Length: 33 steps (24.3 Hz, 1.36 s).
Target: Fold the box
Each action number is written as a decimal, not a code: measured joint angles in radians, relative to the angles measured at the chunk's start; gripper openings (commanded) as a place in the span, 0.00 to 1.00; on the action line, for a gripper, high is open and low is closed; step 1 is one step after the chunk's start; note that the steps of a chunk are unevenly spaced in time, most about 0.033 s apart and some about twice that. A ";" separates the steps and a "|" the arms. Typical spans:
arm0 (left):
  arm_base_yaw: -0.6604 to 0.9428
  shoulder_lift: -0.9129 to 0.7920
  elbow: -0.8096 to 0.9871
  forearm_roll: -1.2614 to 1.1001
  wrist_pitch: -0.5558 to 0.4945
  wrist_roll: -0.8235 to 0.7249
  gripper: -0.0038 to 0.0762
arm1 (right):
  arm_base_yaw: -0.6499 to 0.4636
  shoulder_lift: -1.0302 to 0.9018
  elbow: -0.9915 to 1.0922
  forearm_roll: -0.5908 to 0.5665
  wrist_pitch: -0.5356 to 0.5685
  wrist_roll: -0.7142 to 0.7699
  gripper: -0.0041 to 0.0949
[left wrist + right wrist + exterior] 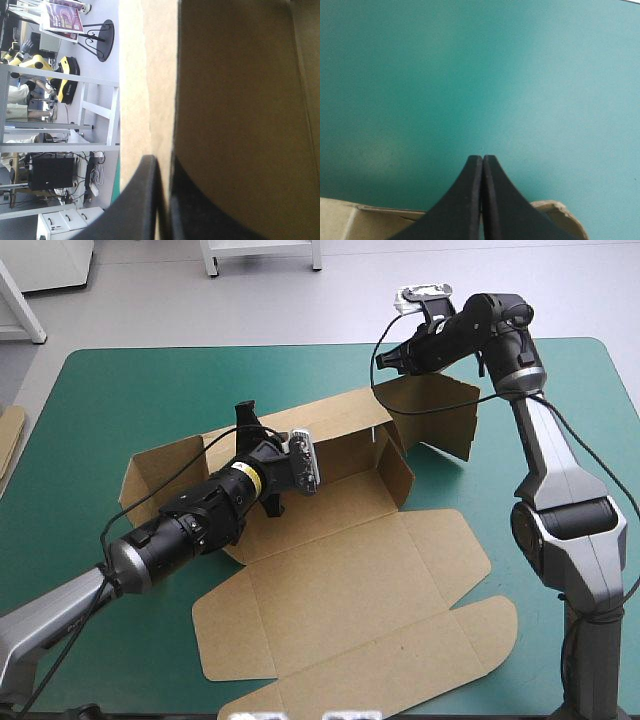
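Wall-raising step under way: brown box [330, 580] mid-table on the teal-green cover [100, 400], far wall [330, 425] pinched in the left gripper [162, 160]. Right gripper [482, 157] clenched on nothing, just above the upright end flap [440, 410]. Next, likely: swing that flap inward, wall held steady.

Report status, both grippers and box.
Left gripper shut on box, far wall. Right gripper shut, at right flap. Lid flat. Spare board at left edge of table.
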<state>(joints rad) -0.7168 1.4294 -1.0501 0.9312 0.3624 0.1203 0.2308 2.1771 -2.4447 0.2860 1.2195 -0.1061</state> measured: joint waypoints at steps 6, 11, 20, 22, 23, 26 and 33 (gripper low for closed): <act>0.000 0.000 0.000 0.000 0.000 0.000 0.04 | 0.000 -0.006 0.000 -0.010 0.013 0.000 0.03; 0.000 0.000 0.000 0.007 0.000 -0.001 0.04 | -0.001 -0.031 0.000 -0.029 0.026 0.000 0.03; 0.000 0.000 0.001 0.011 -0.002 -0.001 0.04 | -0.009 -0.040 0.000 -0.021 0.026 -0.015 0.03; 0.000 0.000 0.001 0.011 -0.002 -0.001 0.04 | -0.009 -0.039 -0.006 -0.011 0.009 -0.025 0.03; 0.000 0.000 0.001 0.011 -0.002 -0.001 0.04 | -0.009 -0.036 -0.010 -0.006 0.000 -0.027 0.03; 0.000 0.000 0.001 0.011 -0.002 -0.001 0.04 | -0.009 0.007 -0.011 0.021 -0.020 -0.038 0.03; 0.000 0.000 0.001 0.008 -0.004 -0.001 0.04 | -0.009 0.051 -0.015 0.038 -0.013 -0.039 0.03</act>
<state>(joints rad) -0.7168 1.4294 -1.0489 0.9393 0.3584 0.1192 0.2220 2.2283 -2.4601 0.3245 1.2064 -0.1450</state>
